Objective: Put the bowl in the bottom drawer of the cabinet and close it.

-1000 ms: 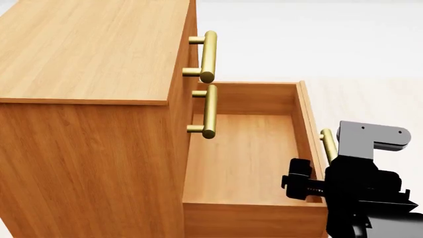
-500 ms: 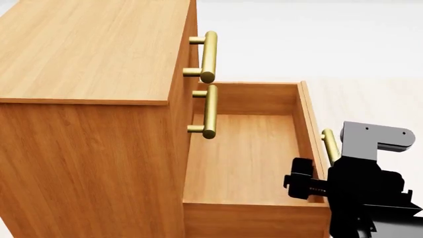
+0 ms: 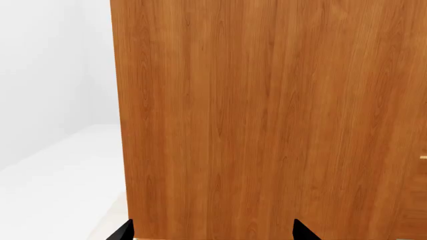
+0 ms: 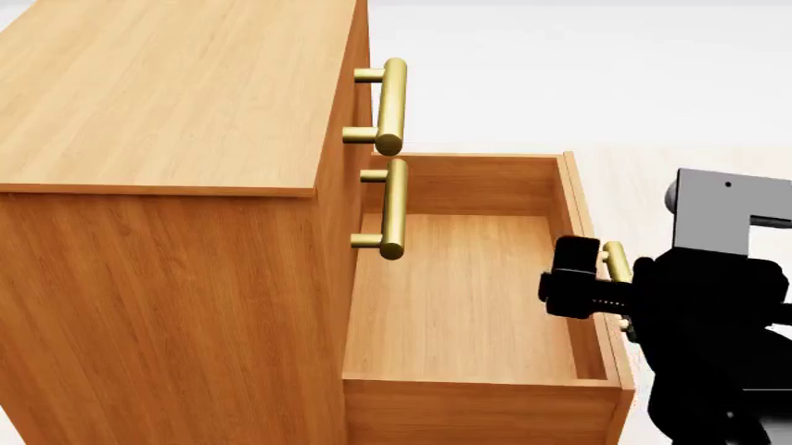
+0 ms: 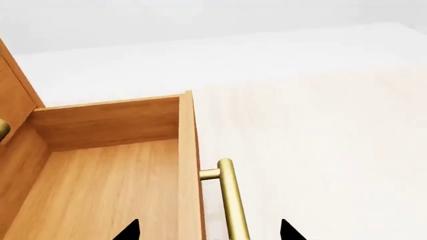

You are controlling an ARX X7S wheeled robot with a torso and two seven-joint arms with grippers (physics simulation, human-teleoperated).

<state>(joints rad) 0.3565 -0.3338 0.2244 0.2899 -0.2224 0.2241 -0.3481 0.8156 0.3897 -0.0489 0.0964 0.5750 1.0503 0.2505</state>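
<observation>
The cabinet fills the left of the head view, its plain side panel toward the camera and its drawer fronts facing right. The left wrist view shows only that side panel, close up, with the two dark tips of the left end effector spread apart at the frame edge; nothing sits between them, so it is released and empty.

Two closed upper drawers show by their brass handles, the top handle and the middle handle, both bars running along the cabinet front, parallel to each other. Below them the bottom drawer is pulled out to the right, its long axis running along the cabinet face and its open top toward the camera. Its wooden floor is bare. The bowl appears in none of the views, so its place cannot be told.

On the drawer's front panel, at the right edge, sits its own handle, partly hidden in the head view by the right arm. The right wrist view shows that handle running along the front panel, standing off it on a short post. The right end effector has its two tips spread wide, one over the drawer's inside, the other beyond the handle, straddling the front panel and bar without clear contact; it is released, gripping nothing.
</observation>
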